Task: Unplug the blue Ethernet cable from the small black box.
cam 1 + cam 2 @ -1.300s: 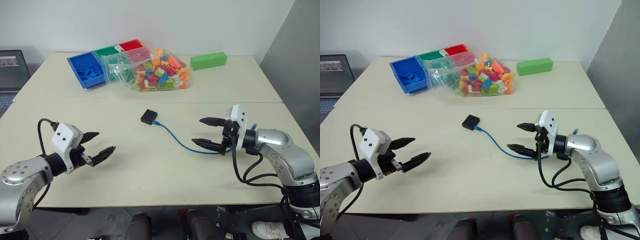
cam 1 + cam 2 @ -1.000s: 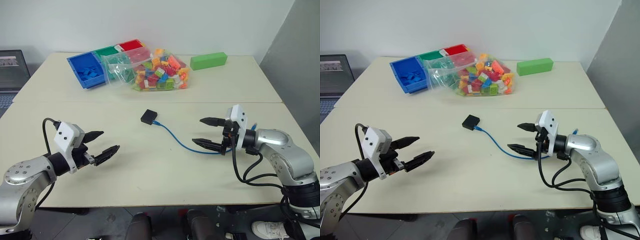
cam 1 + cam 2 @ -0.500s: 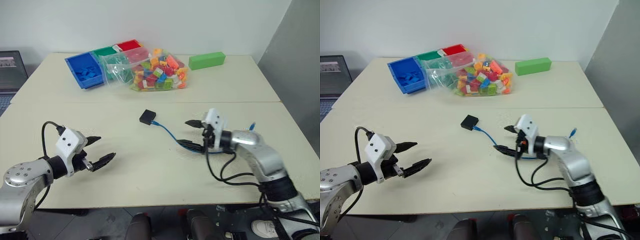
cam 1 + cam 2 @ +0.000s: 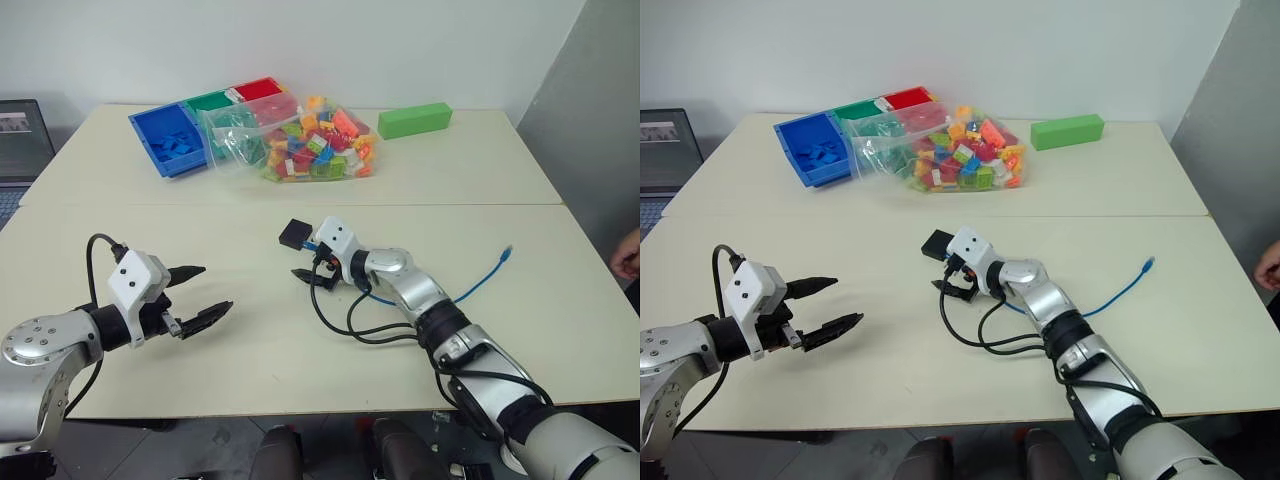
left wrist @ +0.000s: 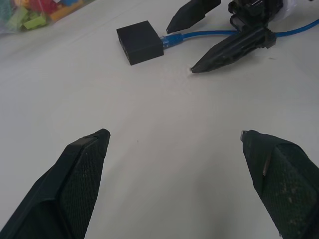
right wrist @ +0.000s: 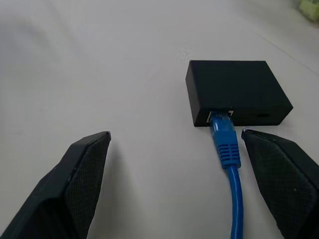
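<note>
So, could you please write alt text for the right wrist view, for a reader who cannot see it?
The blue Ethernet cable is plugged into the side of the small black box, which sits on a pale table. The right gripper is open, its two black fingers either side of the cable.

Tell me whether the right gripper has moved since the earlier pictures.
Yes. The right gripper has swung left along the blue Ethernet cable up to the small black box.

The right gripper reaches far forward and inward, arm stretched out low over the table — fingers spread wide. The left gripper hovers near the table's front left edge, likewise gaping and empty.
</note>
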Controlling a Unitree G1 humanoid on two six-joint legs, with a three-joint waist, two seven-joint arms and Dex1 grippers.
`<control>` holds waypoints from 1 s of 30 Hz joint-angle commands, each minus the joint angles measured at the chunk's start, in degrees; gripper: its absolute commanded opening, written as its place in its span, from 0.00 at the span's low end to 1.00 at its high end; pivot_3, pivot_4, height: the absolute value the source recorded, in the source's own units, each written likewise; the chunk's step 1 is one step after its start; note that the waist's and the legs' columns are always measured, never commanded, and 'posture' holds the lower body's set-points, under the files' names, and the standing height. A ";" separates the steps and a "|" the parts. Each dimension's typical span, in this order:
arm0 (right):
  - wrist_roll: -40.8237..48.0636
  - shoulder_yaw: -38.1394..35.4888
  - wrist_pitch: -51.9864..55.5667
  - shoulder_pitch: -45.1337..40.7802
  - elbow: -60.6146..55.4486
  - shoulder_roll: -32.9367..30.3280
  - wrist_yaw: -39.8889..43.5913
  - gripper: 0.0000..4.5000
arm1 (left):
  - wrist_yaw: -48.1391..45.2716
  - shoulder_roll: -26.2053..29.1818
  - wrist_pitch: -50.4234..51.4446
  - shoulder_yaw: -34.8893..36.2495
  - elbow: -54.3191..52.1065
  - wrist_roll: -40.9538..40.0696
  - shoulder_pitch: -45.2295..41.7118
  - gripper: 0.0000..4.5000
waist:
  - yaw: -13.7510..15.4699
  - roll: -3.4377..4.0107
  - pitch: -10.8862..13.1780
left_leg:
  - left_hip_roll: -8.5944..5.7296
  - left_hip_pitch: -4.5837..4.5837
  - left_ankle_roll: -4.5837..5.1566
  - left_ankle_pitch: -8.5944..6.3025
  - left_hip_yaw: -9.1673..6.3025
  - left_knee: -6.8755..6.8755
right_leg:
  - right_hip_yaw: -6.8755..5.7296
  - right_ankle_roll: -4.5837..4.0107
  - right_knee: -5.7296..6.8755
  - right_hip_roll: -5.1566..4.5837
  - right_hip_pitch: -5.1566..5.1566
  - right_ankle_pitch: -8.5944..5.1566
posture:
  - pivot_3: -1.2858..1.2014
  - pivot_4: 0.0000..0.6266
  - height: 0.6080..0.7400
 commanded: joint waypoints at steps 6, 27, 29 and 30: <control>-0.90 -4.97 -4.45 -5.98 9.72 1.75 -0.91 0.66 | 0.33 0.25 -1.38 2.18 -1.68 -0.28 1.08 1.00 | -0.18 0.02 0.01 | 0.02 0.03 0.00 0.00 -0.05 -0.01 | -0.01 0.00 0.07 0.01 -0.01 0.00 | 0.52 0.24 1.00; -10.64 1.74 -23.79 -0.75 -9.03 -5.88 6.95 0.03 | 2.87 -3.44 15.86 2.85 6.76 -15.29 -11.79 1.00 | -0.14 0.00 0.00 | 0.00 -0.02 0.00 0.00 -0.09 0.01 | -0.07 0.00 0.10 0.01 0.00 0.01 | 0.52 0.24 1.00; -11.34 3.18 -28.28 0.74 -14.63 -8.56 9.10 0.03 | 1.89 -3.13 19.71 2.95 6.60 -18.88 -13.27 1.00 | -0.14 0.01 0.01 | 0.00 -0.03 0.00 0.00 -0.09 0.01 | -0.07 0.00 0.09 0.00 0.00 0.01 | 0.52 0.24 1.00; -11.57 3.80 -30.54 1.24 -16.95 -9.90 9.95 0.03 | 1.60 -3.05 21.59 3.06 6.61 -20.65 -14.16 1.00 | -0.15 0.01 0.01 | 0.00 -0.03 0.00 0.00 -0.09 0.01 | -0.08 0.01 0.09 0.00 0.00 0.00 | 0.52 0.24 1.00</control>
